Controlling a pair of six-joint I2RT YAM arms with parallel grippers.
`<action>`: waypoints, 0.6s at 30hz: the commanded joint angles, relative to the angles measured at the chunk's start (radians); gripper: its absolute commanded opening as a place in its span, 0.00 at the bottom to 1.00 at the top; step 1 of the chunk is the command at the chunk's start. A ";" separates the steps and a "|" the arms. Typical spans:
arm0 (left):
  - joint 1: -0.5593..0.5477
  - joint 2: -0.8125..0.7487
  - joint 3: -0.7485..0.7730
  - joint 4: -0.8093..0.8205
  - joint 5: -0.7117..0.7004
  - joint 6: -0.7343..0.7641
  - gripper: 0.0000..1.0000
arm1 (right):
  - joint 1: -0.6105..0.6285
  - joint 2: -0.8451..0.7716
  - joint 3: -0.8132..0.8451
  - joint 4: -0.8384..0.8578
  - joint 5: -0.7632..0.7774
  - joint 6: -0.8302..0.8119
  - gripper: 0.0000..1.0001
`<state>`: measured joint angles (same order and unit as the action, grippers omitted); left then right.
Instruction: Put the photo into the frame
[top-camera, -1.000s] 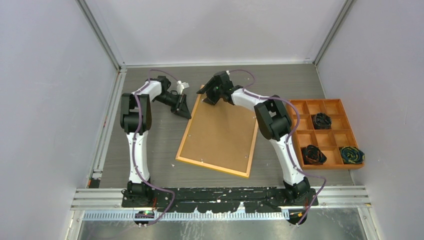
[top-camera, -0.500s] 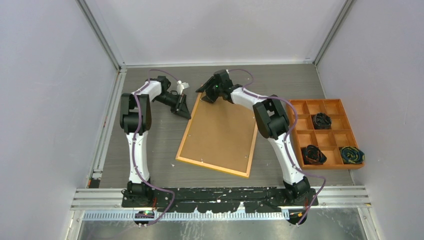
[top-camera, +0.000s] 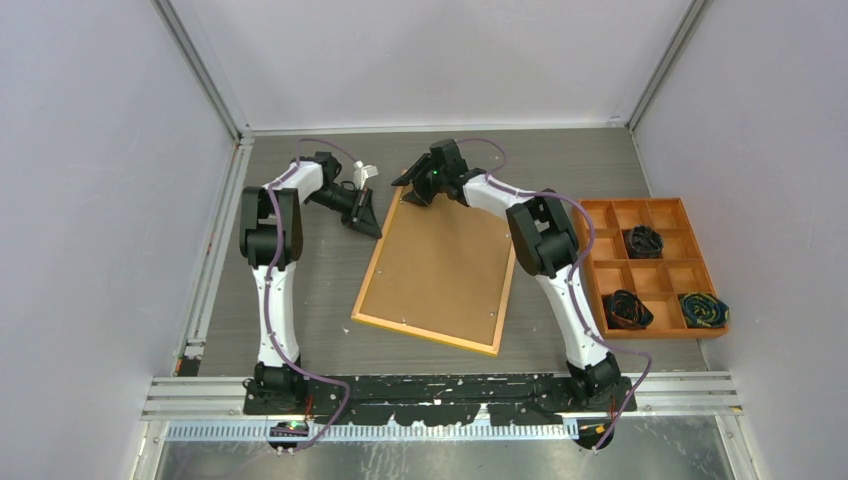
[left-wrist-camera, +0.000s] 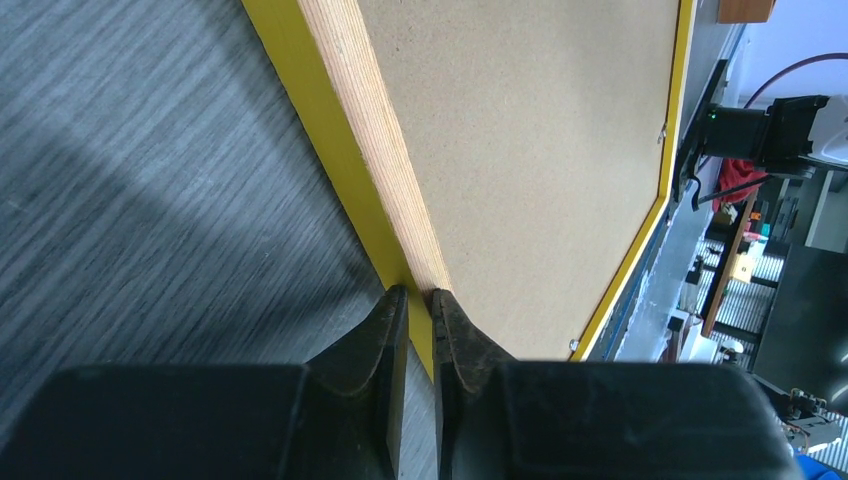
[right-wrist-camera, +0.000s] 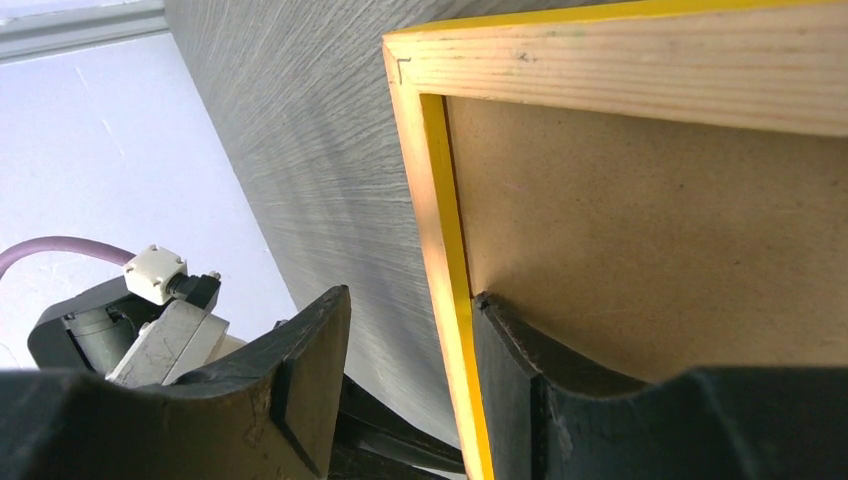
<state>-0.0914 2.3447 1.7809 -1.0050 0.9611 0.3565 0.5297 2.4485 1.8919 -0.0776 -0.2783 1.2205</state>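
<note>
The frame (top-camera: 440, 265) lies back-up on the table, its tan back ringed by a thin yellow edge. My left gripper (top-camera: 365, 222) is at the frame's left side near the far corner; in the left wrist view it (left-wrist-camera: 420, 303) is shut on the yellow rim (left-wrist-camera: 330, 140). My right gripper (top-camera: 412, 190) is at the far left corner. In the right wrist view it (right-wrist-camera: 412, 297) stands open astride the rim (right-wrist-camera: 445, 250): one finger (right-wrist-camera: 510, 340) rests on the brown back (right-wrist-camera: 650, 240), the other (right-wrist-camera: 310, 350) hangs over the table. The photo is out of view.
An orange compartment tray (top-camera: 640, 202) sits at the right, holding three dark bundles, one of them in a far cell (top-camera: 643, 240). Grey walls close in the table on three sides. The left arm's wrist (right-wrist-camera: 150, 320) shows close to my right gripper.
My right gripper has crept a little toward the frame's far left corner and its jaws have narrowed slightly. The left gripper and the frame have stayed put.
</note>
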 joint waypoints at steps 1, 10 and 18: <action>-0.010 -0.030 -0.023 -0.024 -0.050 0.041 0.14 | 0.012 0.007 0.058 -0.062 -0.067 -0.039 0.54; -0.010 -0.039 -0.035 -0.023 -0.058 0.046 0.13 | -0.038 -0.023 0.094 -0.200 -0.022 -0.173 0.58; -0.010 -0.035 -0.035 -0.021 -0.059 0.044 0.13 | -0.037 0.025 0.149 -0.232 -0.110 -0.203 0.59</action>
<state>-0.0914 2.3367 1.7683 -1.0107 0.9607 0.3706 0.4950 2.4550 1.9835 -0.2657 -0.3389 1.0634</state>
